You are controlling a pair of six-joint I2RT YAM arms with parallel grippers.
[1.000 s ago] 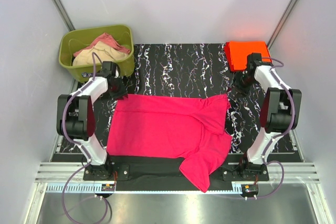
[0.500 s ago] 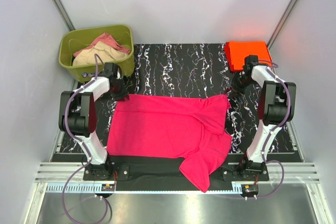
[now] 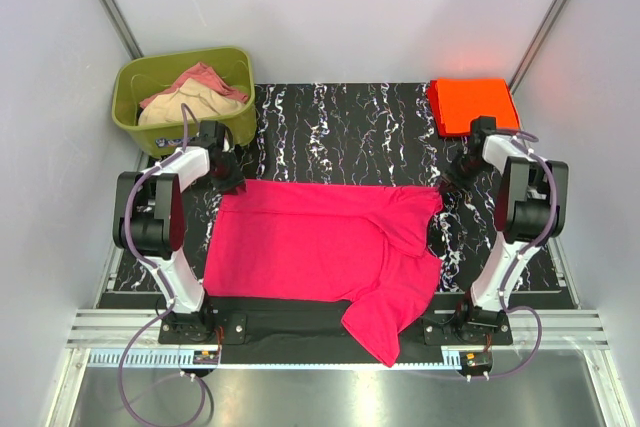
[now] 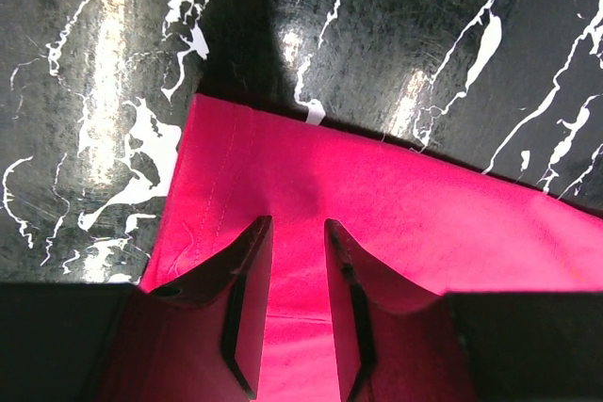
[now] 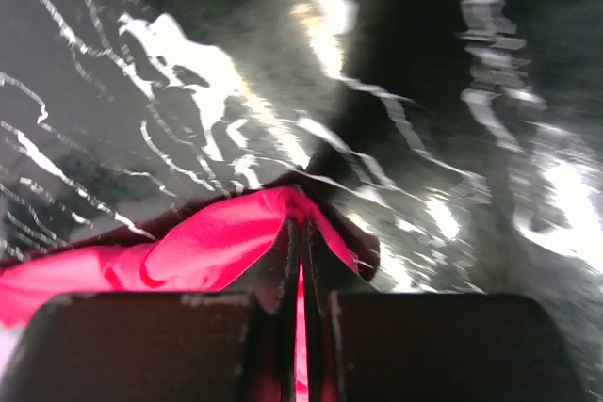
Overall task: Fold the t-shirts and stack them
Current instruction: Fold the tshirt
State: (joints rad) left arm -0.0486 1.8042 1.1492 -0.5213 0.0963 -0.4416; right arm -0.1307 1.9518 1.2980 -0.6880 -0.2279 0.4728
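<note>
Marbled black table, seen from above: my two arms reach to the far corners of the pink t-shirt, which lies spread across the middle of the table. Its right side is rumpled and doubled over on itself, and one flap spills over the near edge between my bases.

My right pincer is closed tight, fingers pressed together, with the far right corner of the pink cloth nipped between the tips. In the right wrist view the cloth rises to a small peak where I hold it and falls away to the left in folds. That view is blurred, and I cannot tell how far the corner stands off the table.

My left pincer stands at a narrow gap over the far left corner of the same shirt. The two fingers straddle a flat strip of pink cloth, with the hem stitching just to their left and bare table beyond the shirt's edge. Nothing is pinched between them. Whether the tips touch the cloth I cannot tell.

The orange-red t-shirt sits folded in a neat square at the far right corner of the table, beyond my right arm. An olive-green tub stands off the far left corner, holding bunched beige and pale pink cloth.
</note>
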